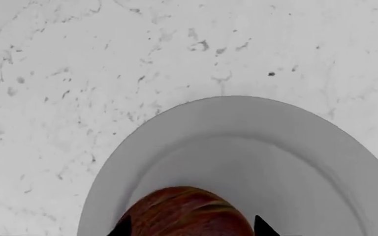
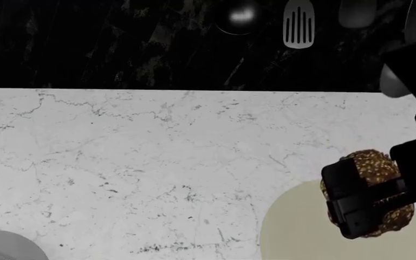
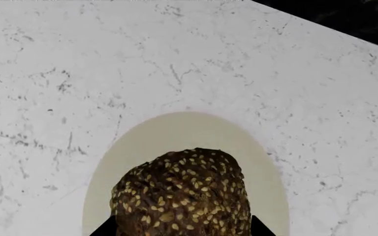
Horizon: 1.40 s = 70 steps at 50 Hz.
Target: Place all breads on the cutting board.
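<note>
Rolls: two. One seeded roll (image 2: 376, 190), dark brown and lumpy; one striped roll (image 1: 185, 211), glossy reddish-brown with tan stripes.
Plates: two. One cream plate (image 2: 294, 227) at the near right of the white marble counter (image 2: 157, 157); one grey plate (image 2: 6, 246) at the near left corner.
Cream plate contents: nothing rests flat on it in the head view; the seeded roll sits above its right part, whether touching it I cannot tell.
Grey plate contents: in the left wrist view the striped roll (image 1: 185, 211) lies over the plate's (image 1: 294, 147) inner well.
Right gripper (image 2: 370, 203): clamped on the seeded roll; a black finger (image 2: 349, 197) crosses the roll's left side. In the right wrist view two dark fingertips (image 3: 104, 228) flank the roll (image 3: 182, 196) over the cream plate (image 3: 189, 130).
Left gripper (image 1: 192, 228): its two black fingertips (image 1: 122, 227) stand on either side of the striped roll; whether they press it I cannot tell.
Cutting board: not in any view.
Back wall: dark, with one slotted spatula (image 2: 299, 24) and one ladle (image 2: 238, 16) hanging.
</note>
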Tool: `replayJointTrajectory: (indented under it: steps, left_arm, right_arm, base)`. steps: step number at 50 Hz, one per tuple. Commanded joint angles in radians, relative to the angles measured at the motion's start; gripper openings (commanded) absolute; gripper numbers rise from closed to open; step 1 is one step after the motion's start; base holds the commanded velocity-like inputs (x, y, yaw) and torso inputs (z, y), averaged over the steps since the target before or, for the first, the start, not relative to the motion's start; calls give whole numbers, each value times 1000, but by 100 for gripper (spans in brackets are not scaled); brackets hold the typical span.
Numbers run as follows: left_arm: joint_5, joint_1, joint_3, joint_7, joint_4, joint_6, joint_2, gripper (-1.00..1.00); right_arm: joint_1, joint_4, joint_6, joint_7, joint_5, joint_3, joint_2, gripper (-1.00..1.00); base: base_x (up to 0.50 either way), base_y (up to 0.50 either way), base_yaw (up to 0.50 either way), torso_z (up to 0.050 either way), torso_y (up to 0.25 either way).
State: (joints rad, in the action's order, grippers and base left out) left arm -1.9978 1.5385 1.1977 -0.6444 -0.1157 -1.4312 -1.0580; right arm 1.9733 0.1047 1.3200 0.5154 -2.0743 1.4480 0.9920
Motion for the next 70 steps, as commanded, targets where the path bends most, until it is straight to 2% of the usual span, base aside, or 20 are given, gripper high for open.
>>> replayJointTrajectory:
  steps: [1,17,27,34,44,60,70]
  left_arm:
    - [-82,125,-15,-40,49,-16,12,-100]
    - [-190,358,-53,-68,144,-42,42,-100]
    - [-163,452,-104,-65,227,3,42,-100]
    - [-133,451,-169,-35,221,100,31,-100]
    - [-122,432,-194,-73,191,186,-2,-100]
    - [-61,391,-211,-79,207,274,-13,-100]
    - [-42,392,-202,-79,218,263,0,-100]
  right_arm:
    - [17,7,4,-14,24,-12,-7,-100]
    - [77,1,-42,-30,38,-77,5,-100]
    - [86,-41,-152,2,79,-136,29,-100]
    - [93,-122,-263,90,79,-191,84,-100]
    - [28,-221,-403,121,74,-229,125,-100]
    - [19,-243,-437,123,117,-248,131,-100]
    - [14,-254,-454,105,146,-260,131,-100]
  base:
    - [0,0,0,0,0]
    - [0,0,0,0,0]
    - [0,0,0,0,0]
    - [0,0,0,0,0]
    - [-82,22,0,0,0]
    - [-288,118,0,0,1]
    - [-110,500,0,2,0]
